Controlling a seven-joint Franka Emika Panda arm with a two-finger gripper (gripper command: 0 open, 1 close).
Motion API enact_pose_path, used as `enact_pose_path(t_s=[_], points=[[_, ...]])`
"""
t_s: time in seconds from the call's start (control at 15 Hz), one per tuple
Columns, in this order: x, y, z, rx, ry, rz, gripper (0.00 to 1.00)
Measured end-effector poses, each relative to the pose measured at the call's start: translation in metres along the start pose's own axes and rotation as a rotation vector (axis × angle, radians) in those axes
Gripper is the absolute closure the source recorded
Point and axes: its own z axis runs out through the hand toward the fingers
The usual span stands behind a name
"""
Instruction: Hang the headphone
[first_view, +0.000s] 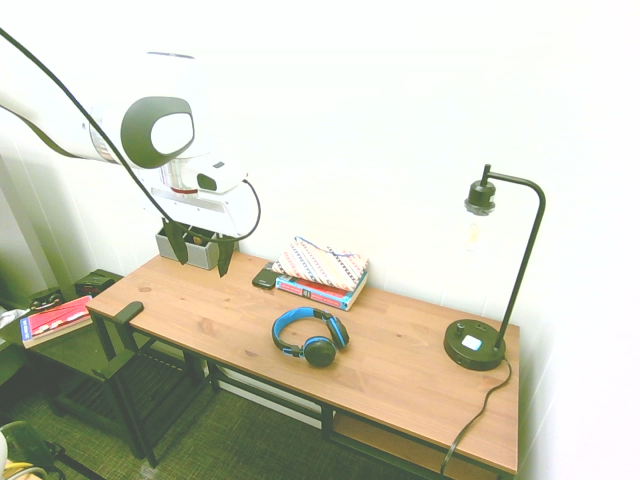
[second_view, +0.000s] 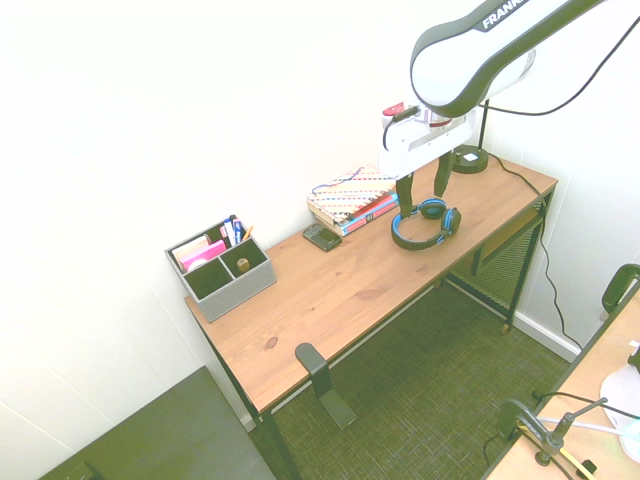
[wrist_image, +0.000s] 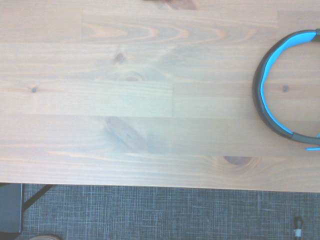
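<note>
While the headphone (first_view: 311, 337) lies flat on the wooden desk (first_view: 400, 380), the gripper (first_view: 200, 255) hangs above the desk with its jaws spread wide and nothing between them.

Its blue band and black ear cups rest near the middle of the desk top, just in front of a stack of books (first_view: 322, 273) by the wall. A black desk lamp (first_view: 490, 300) stands at one end, a grey organizer box (second_view: 221, 271) at the other, and a black hook (second_view: 318, 375) is clamped to the front edge.
</note>
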Motion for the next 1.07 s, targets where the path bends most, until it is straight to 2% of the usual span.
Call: enact_pose_path(t_s=[0.27,0.47,0.73,1.07], points=[[0.007,-0.002,0.004,0.015,0.026,0.009,0.00],[0.024,-0.013,0.025,0.025,0.040,0.025,0.00],[0.052,-0.027,0.079,-0.014,0.078,0.044,0.00],[0.096,-0.017,0.154,-0.053,0.126,0.068,0.00]])
